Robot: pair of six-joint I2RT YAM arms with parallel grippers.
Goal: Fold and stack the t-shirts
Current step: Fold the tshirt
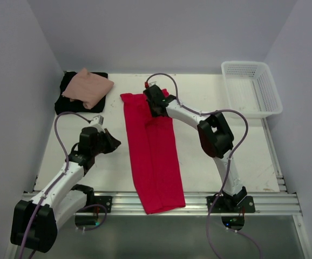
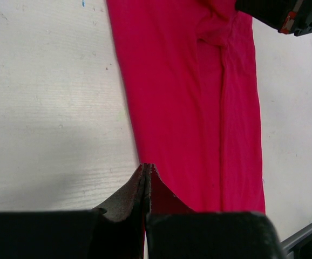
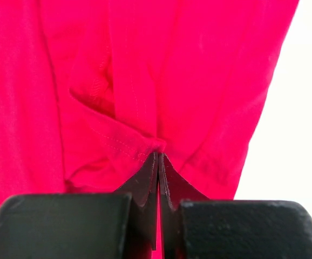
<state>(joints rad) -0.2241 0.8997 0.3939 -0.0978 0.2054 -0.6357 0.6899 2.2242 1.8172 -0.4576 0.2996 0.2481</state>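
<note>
While the top external view shows two shirts apparently dealt with, the third looks only half done. The salmon-pink t-shirt (image 1: 88,86) lies folded on top of the black t-shirt (image 1: 64,102) at the far left of the surface (image 1: 253,156), so the stack seems begun; how neatly the black one is folded is mostly hidden beneath. The red t-shirt (image 1: 153,162) lies down the middle as a long narrow strip, its sides apparently folded in and its near end reaching the rail (image 1: 264,202) by the arm bases. By my judgement it has yet to be folded across its length and set on the stack. The right gripper (image 1: 151,102) sits at the strip's far end. The left gripper (image 1: 113,143) is just beside the strip's left edge, about midway. A white lattice basket (image 1: 251,114) stands at the far right, well apart.

From the left wrist, the left gripper's tips are pressed together with nothing visible between them, at the shirt's edge. Whether they touch the cloth I cannot tell. The strip's far end is cut off by the frame.

From the right wrist, the right gripper is pinching a puckered hem of the red t-shirt. Red cloth fills nearly the whole frame, so whether that hem belongs to a sleeve or the collar is hard to make out.
</note>
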